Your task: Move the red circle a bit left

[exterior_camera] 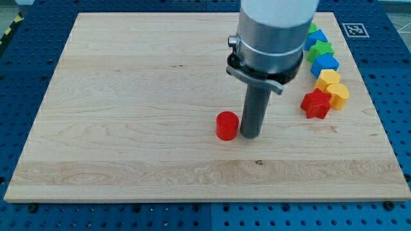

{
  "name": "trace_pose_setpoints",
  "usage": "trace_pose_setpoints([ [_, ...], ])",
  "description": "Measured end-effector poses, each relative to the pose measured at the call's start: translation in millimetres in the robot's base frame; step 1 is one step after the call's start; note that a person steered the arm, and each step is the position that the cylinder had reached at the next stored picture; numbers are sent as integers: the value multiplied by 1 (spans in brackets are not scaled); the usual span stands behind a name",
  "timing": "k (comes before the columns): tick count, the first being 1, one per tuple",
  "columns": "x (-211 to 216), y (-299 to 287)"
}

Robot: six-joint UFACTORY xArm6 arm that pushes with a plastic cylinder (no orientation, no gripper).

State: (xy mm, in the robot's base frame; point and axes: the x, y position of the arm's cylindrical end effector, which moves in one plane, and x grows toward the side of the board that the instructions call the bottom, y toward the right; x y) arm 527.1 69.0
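The red circle (226,126) is a short red cylinder on the wooden board (128,109), a little right of and below the board's middle. My tip (250,135) stands right beside it on its right side, touching or nearly touching it. The rod rises to the grey arm body (270,38) at the view's top.
A cluster of blocks lies at the board's right edge: a green block (313,30), a blue block (316,40), a green star (321,50), a blue block (326,63), a yellow block (329,79), a yellow block (339,94), and a red star (316,103).
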Motion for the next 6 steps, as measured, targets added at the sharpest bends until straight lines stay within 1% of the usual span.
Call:
trace_pose_setpoints([
  [1,-3,-19],
  [3,-83,-88],
  [4,-70,-93],
  [6,-21,-63],
])
